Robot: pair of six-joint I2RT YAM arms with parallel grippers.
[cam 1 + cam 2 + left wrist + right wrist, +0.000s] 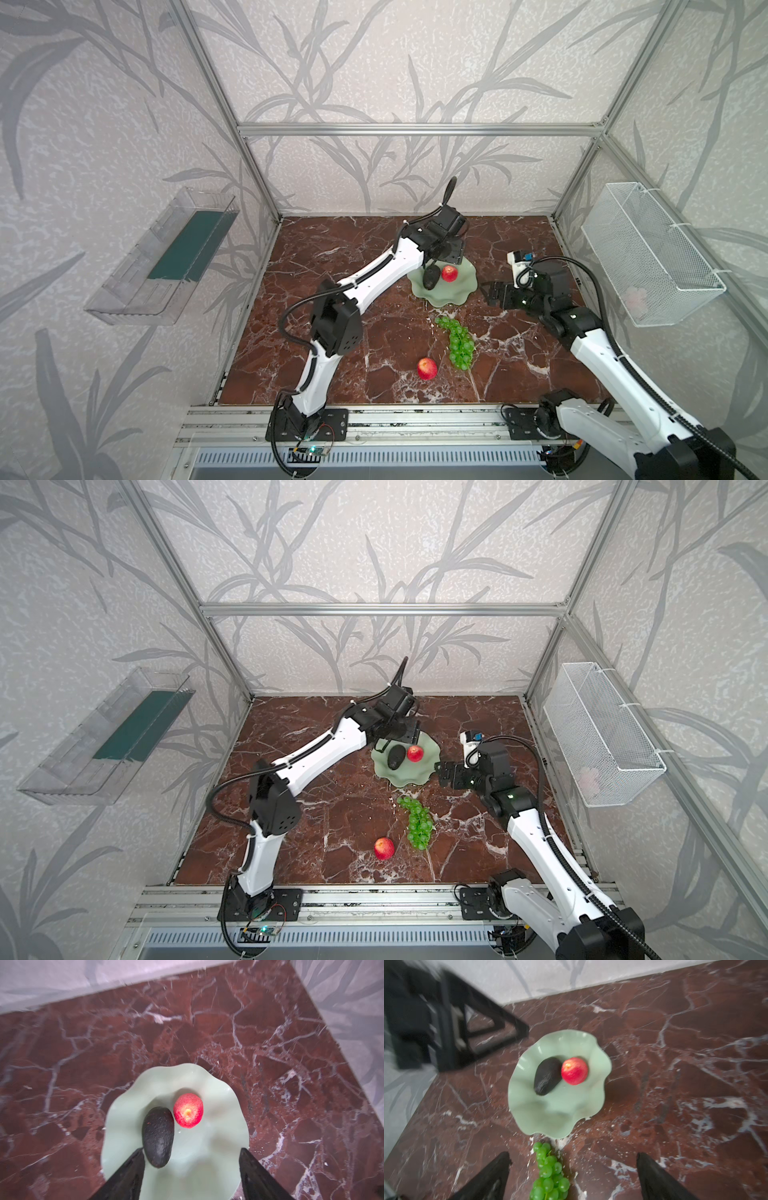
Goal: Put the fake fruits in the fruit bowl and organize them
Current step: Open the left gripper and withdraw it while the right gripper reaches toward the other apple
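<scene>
1. Celadon-green and glossy, the fruit bowl (451,294) is sitting toward the back of the red marble desk (332,374). It is carrying the avocado (431,277) and one red-yellow fruit (449,273), lying side by side and seemingly touching near its middle.
2. The left pincer (192,1150) is hanging over the bowl with its jaws apart, gripping nothing. The avocado is lying well below the fingers, so I am judging this as the close of the avocado's placing.
3. The right pincer (573,1155) is hovering wide open and empty beside the bowl, looking down on the green grapes (548,1174), which are lying on the desk just outside the rim.
4. The loose red-yellow fruit (427,368) is resting on the desk near the bunch's nearer end, well apart from the bowl.
5. The next move is probably calling for the left arm lifting clear and the right pincer closing on the bunch's thick part, as a long bunch is likely to sag.
6. The wire mesh basket (648,257) is showing only a faint pale pink thing I cannot identify. The clear plastic tray (162,266) is showing a dark green panel.
</scene>
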